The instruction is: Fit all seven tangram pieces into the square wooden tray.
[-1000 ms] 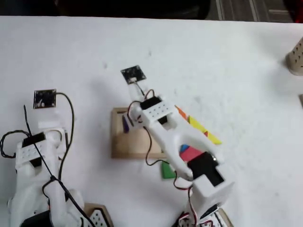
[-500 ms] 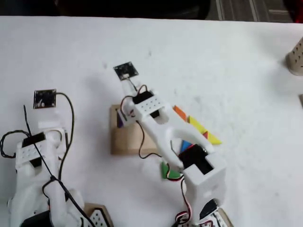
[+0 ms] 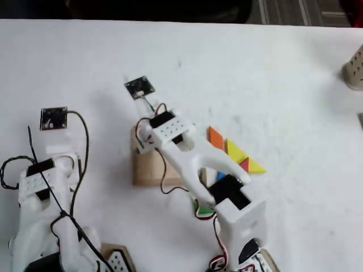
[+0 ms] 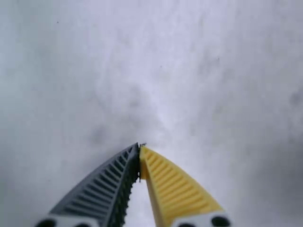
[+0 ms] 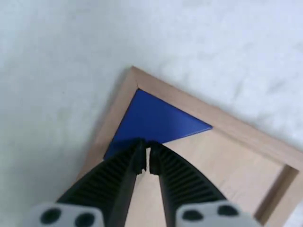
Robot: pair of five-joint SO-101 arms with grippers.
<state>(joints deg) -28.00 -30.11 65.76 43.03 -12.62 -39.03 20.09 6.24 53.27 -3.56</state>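
1. Where the white table (image 3: 272, 85) runs to its near-left corner, the white left arm (image 3: 42, 192) stands folded back over its base. The left gripper (image 4: 139, 147), one grey finger and one yellow, has its tips pressed together on nothing, over bare table.
2. At the near edge, right of centre, is the base of the white right arm (image 3: 193, 158), which stretches away and leftward across the table.
3. A green flat piece (image 3: 203, 211) lies partly under that arm, just off the near-right corner of the square wooden tray (image 3: 146, 170).
4. Right of the tray is a loose cluster on the table: a small blue piece (image 3: 220, 177) half hidden by the arm, a red triangular piece (image 3: 244, 164) and a yellow triangular piece (image 3: 235, 151) touching it, and an orange piece (image 3: 215, 137) farthest back.
5. The right arm's wrist sits over the tray's far-left corner. The right gripper (image 5: 147, 153), black-fingered, is closed to a hairline gap with nothing between the tips.
6. A blue triangular piece (image 5: 154, 120) lies flat inside the tray, its apex tucked into one corner against the rim. The gripper tips are at its edge; whether they touch it, I cannot tell.
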